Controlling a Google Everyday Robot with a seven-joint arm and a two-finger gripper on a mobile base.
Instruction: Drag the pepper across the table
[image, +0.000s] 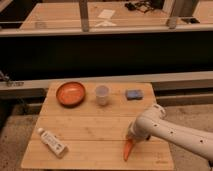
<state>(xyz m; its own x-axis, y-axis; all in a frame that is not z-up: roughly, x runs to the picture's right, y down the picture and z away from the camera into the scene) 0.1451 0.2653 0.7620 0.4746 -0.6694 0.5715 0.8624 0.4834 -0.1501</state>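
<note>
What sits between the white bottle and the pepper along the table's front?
Nothing: in the camera view that stretch of wooden table is bare between the white bottle and the orange pepper. The gripper sits at the pepper's upper end.

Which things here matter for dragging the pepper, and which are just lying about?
In the job: pepper; hand, at the pepper's upper end; table.
Lying about: bowl, cup, sponge, bottle.

Wooden table (95, 131) on speckled floor (15, 142), dim light
</note>
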